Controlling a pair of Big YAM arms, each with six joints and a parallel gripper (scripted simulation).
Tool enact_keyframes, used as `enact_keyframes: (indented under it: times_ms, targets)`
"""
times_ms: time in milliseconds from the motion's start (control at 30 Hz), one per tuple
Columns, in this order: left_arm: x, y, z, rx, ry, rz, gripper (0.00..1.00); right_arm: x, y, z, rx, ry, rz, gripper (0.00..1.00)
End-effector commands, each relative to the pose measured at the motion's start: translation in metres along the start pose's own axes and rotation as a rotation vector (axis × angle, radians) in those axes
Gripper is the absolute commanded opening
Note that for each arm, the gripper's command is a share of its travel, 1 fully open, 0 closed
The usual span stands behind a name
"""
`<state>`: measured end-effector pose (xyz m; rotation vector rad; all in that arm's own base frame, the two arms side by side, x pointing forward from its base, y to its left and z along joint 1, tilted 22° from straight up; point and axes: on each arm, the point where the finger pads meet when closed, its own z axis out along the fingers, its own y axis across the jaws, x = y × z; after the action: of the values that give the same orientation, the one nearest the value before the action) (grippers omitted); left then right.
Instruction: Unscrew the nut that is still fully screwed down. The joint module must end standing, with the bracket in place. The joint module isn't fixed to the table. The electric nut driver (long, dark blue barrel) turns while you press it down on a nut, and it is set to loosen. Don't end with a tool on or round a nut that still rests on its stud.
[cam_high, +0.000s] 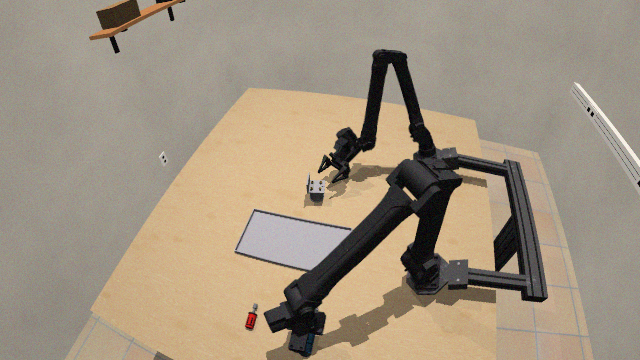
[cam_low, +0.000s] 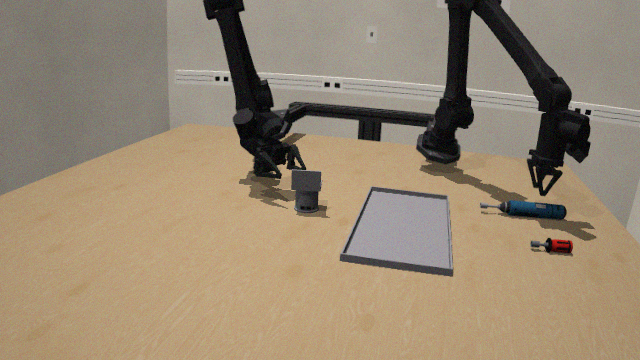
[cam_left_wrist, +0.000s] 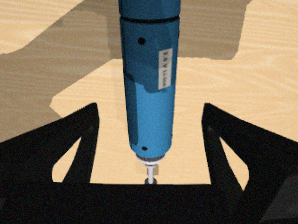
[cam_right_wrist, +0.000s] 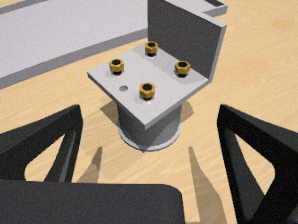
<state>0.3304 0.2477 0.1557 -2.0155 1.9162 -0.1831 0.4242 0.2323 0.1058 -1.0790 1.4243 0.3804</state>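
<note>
The grey joint module (cam_high: 317, 197) (cam_low: 306, 201) (cam_right_wrist: 150, 131) stands upright, the L-shaped bracket (cam_low: 306, 180) (cam_right_wrist: 190, 42) on top. Several brass nuts sit on studs on the bracket's flat plate, including a near nut (cam_right_wrist: 147, 90), a left nut (cam_right_wrist: 116, 65) and a right nut (cam_right_wrist: 182, 68); which is fully down I cannot tell. My right gripper (cam_high: 327, 176) (cam_low: 291, 172) (cam_right_wrist: 149, 113) is open and empty beside the module. The blue electric nut driver (cam_high: 309, 344) (cam_low: 537, 209) (cam_left_wrist: 152, 115) lies on the table. My left gripper (cam_low: 543, 191) (cam_left_wrist: 150, 112) is open above it, a finger to each side.
A shallow grey tray (cam_high: 290, 240) (cam_low: 400, 230) (cam_right_wrist: 50, 40) lies between the module and the driver. A short red hand driver (cam_high: 250, 320) (cam_low: 561, 246) lies beside the electric one. The bracket's upright wall stands on the side away from my right gripper.
</note>
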Motion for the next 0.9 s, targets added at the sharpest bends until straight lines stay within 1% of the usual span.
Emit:
enact_keyframes:
  times_ms: [0, 133, 167, 200, 300, 333, 700, 733, 767, 867]
  targets:
    - [-0.007, -0.01, -0.009, 0.025, -0.016, 0.003, 0.65, -0.015, 0.003, -0.001, -0.007, -0.01, 0.002, 0.86]
    - [-0.007, -0.01, -0.009, 0.025, -0.016, 0.003, 0.65, -0.024, 0.004, -0.004, -0.008, -0.009, 0.003, 0.86]
    - [-0.007, -0.01, -0.009, 0.025, -0.016, 0.003, 0.65, -0.025, 0.0, -0.004, 0.0, -0.01, -0.001, 0.86]
    - [-0.007, -0.01, -0.009, 0.025, -0.016, 0.003, 0.65, -0.01, 0.003, -0.002, -0.009, 0.016, 0.018, 0.86]
    - [-0.007, -0.01, -0.009, 0.025, -0.016, 0.003, 0.65, -0.01, 0.002, -0.002, -0.008, 0.016, 0.018, 0.86]
    - [-0.007, -0.01, -0.009, 0.025, -0.016, 0.003, 0.65, -0.028, -0.001, -0.004, -0.001, -0.013, -0.001, 0.86]
    - [-0.007, -0.01, -0.009, 0.025, -0.016, 0.003, 0.65, -0.055, 0.002, -0.011, -0.005, -0.013, 0.0, 0.86]
    - [-0.007, -0.01, -0.009, 0.025, -0.016, 0.003, 0.65, -0.054, 0.0, -0.012, 0.0, -0.011, -0.001, 0.86]
    - [-0.007, -0.01, -0.009, 0.025, -0.016, 0.003, 0.65, -0.039, 0.003, -0.01, -0.009, 0.016, 0.018, 0.86]
    - [-0.007, -0.01, -0.009, 0.025, -0.016, 0.003, 0.65, -0.039, 0.002, -0.01, -0.008, 0.016, 0.018, 0.86]
